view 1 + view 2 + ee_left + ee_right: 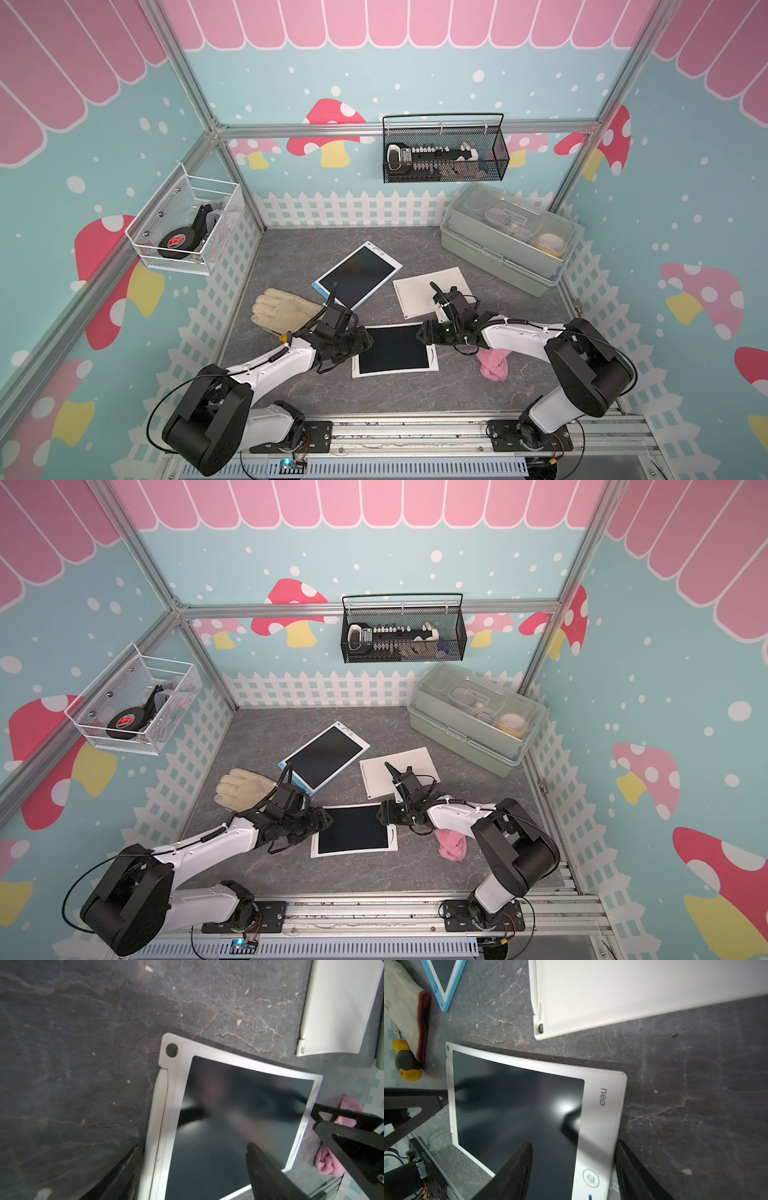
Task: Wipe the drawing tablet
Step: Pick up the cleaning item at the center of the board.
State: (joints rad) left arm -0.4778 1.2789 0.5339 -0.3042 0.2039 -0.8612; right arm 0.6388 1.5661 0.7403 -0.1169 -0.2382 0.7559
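The drawing tablet (pixel 392 351) is white-framed with a dark screen and lies at the table's front middle, seen in both top views. My left gripper (pixel 193 1146) is open astride its left edge, one finger low beside the frame and one over the screen (pixel 218 1115). My right gripper (pixel 574 1144) is open astride the right edge by the round button (pixel 590 1178), its outer finger partly hidden behind the frame. A dark shadow runs along the tablet's far edge. The pink cloth (pixel 494 365) lies crumpled on the table under my right arm, in neither gripper.
A blue-framed tablet (pixel 357 274) and a plain white slab (pixel 432 291) lie behind. A beige glove (pixel 282 309) and a yellow screwdriver (pixel 406 1064) sit at the left. A lidded green box (pixel 507 241) stands back right. Wire baskets (pixel 444 149) hang on the walls.
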